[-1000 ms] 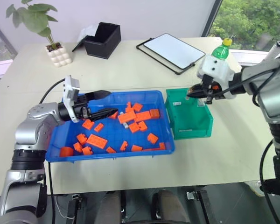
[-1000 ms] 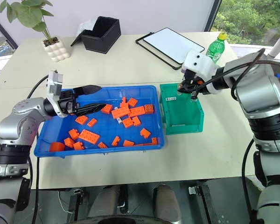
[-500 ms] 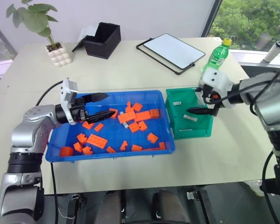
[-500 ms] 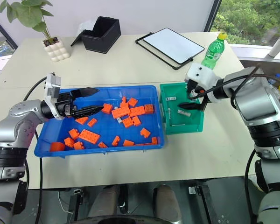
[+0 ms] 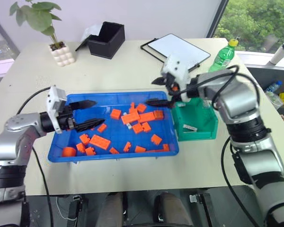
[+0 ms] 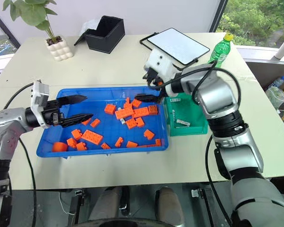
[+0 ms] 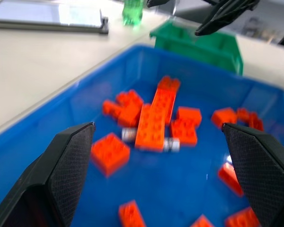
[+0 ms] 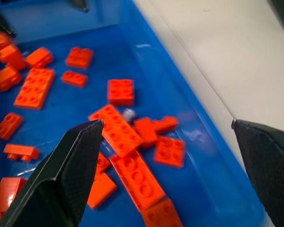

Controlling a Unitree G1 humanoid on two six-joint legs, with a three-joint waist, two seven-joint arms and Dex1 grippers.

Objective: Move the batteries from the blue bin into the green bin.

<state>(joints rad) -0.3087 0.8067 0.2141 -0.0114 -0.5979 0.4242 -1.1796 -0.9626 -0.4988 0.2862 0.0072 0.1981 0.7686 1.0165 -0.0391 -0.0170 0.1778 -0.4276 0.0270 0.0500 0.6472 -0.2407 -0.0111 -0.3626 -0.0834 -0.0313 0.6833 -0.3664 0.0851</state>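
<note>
Step in hand: we judge this the reach for another battery.
Right gripper [image 6: 157, 92]: fingers spread, carrying nothing, over the far right corner of the blue bin [image 6: 102, 151].
Left gripper [image 6: 74, 109]: fingers spread, carrying nothing, over the bin's left end.
Batteries: we see one [image 7: 171, 144] lying among the orange bricks [image 6: 132, 113] mid-bin; one battery [image 6: 183, 123] rests in the green bin [image 6: 191, 129], which stands at the blue bin's right side.
Next move: we descend between bricks and pinch only the cylinder.
</note>
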